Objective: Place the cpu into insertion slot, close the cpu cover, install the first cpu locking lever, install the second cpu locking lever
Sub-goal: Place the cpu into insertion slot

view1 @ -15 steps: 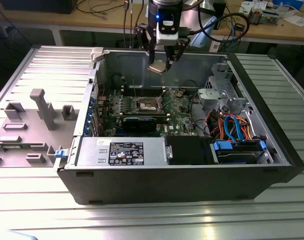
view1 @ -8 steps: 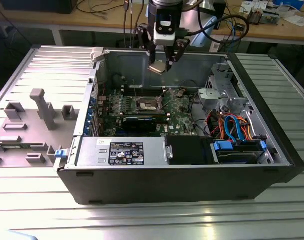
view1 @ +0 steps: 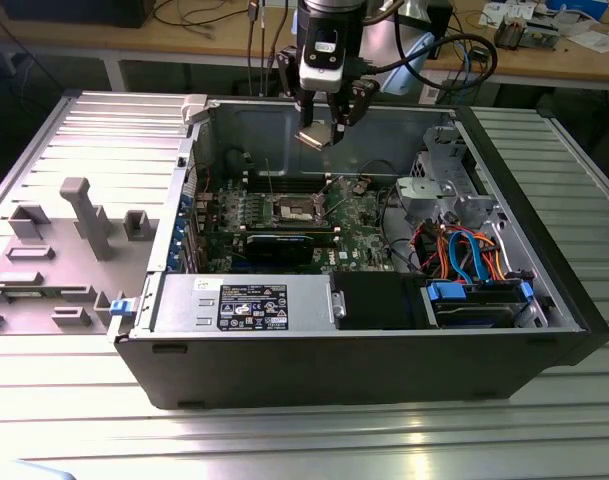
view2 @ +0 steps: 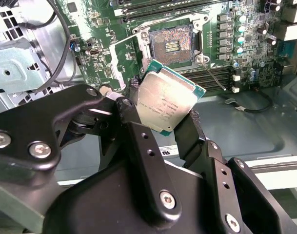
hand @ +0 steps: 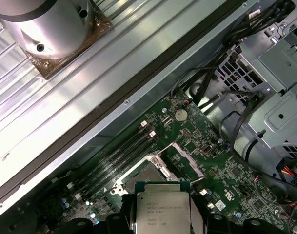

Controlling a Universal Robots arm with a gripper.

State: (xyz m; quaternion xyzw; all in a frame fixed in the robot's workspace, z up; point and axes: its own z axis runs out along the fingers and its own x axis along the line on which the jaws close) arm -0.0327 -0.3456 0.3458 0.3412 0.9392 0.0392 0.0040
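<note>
Your gripper [view1: 322, 128] is clenched on the cpu [view1: 314, 137], a finger [view2: 130, 113] pressed to each of two opposite edges, and it hangs in the air above the open computer case [view1: 384, 340] that sits on the ribbed metal worktop [view1: 284, 440]. What matters here is where the insertion slot [view1: 296, 210] lies from the chip: in the exterior view it is well below the gripper and a touch toward the exterior view's left, down on the green motherboard [view1: 359, 222]. The second wrist view shows the cpu [view2: 167, 100] apart from the insertion slot [view2: 171, 41] with only a narrow strip of board and the socket's frame between them. The chip does not look level with the socket; its metal top is tilted and its corners look turned off the socket's sides, so I judge both need squaring up. In the first wrist view the cpu [hand: 161, 209] is cut off at the picture's edge, and the dark socket [hand: 138, 173] is partly hidden behind it. The cpu cover [hand: 180, 156] seems to stand swung open beside the slot, though its outline is hard to follow. You cannot pick out the two locking levers with any confidence, nor the chip's notches or corner mark.
</note>
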